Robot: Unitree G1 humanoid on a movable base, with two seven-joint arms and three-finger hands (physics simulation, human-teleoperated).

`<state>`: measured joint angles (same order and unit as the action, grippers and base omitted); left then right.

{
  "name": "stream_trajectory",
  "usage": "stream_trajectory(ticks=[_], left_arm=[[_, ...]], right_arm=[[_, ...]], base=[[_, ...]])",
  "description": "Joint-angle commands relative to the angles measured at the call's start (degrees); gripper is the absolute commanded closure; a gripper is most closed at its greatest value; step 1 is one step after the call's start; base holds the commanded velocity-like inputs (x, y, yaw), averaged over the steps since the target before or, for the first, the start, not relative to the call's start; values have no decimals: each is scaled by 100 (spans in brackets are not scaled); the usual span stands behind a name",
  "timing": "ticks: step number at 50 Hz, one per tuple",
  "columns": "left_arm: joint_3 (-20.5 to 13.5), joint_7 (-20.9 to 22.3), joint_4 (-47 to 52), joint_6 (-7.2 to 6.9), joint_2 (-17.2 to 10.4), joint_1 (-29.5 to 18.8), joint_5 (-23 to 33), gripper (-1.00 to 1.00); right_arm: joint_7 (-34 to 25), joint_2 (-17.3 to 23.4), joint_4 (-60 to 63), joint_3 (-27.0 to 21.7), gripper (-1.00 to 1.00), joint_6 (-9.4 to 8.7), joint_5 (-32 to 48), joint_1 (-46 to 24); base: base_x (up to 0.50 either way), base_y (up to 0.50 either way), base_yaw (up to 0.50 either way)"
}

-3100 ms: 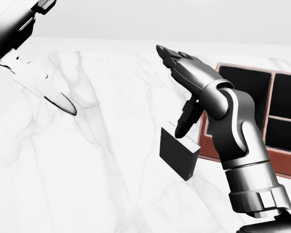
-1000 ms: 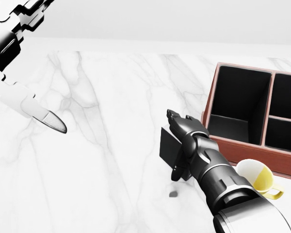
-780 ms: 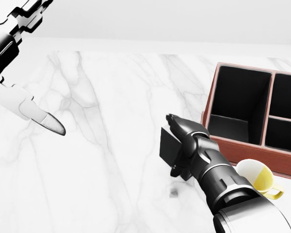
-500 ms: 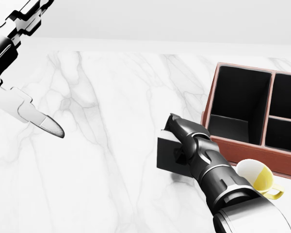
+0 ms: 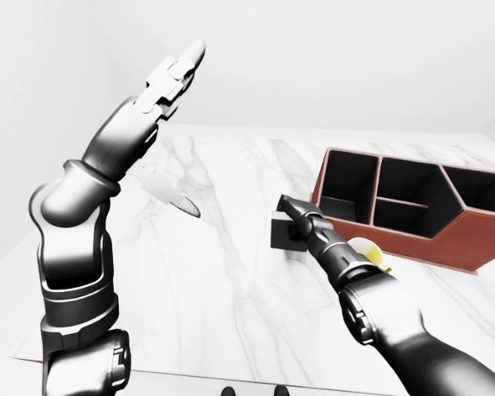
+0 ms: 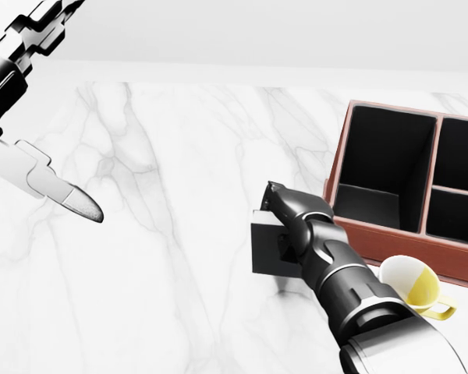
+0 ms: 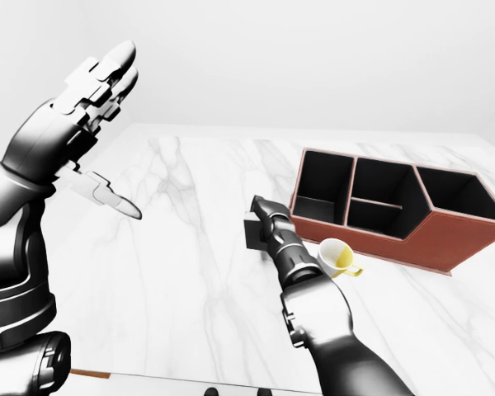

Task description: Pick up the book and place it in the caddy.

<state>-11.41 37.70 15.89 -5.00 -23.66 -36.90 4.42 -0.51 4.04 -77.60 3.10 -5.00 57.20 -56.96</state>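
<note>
My right hand [image 6: 290,222] is down on the marble table [image 6: 156,257], fingers curled over the top and right side of the book [image 6: 267,249], a small dark block lying just left of the caddy [image 6: 374,231]. The book sits under and to the left of my hand in the head view, touching it; whether my fingers fully clamp it I cannot tell. The caddy's compartments stand just right of my knuckles. A yellow-lined cup [image 6: 415,284] lies beside my forearm. My left hand [image 7: 95,82] is raised, fingers straight and together.
</note>
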Motion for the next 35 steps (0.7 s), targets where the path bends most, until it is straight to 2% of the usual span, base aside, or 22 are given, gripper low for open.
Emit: stream_trajectory(ticks=[1,13,28,31,33,35], left_arm=[[-14,-23,-22,0,-11,-52,1,-100],[6,-49,-102,0,2,-74,-28,-100],[21,-51,-66,0,23,-52,-43,-100],[19,-46,-34,0,14,-62,-42,-100],[21,-43,-37,0,12,-59,-40,-100],[18,-44,-55,0,14,-66,-40,-100]], right_arm=[[-97,-94,116,81,100,0,-223,1],[-259,-23,537,188,100,0,-245,-31],[-1338,248,2716,106,100,0,-150,413],[-1839,281,3391,24,100,0,-121,570],[-2470,349,4200,71,100,0,53,666],[-2714,353,4571,38,100,0,174,744]], base=[[0,0,0],[0,0,0],[0,0,0],[0,0,0],[0,0,0],[0,0,0]])
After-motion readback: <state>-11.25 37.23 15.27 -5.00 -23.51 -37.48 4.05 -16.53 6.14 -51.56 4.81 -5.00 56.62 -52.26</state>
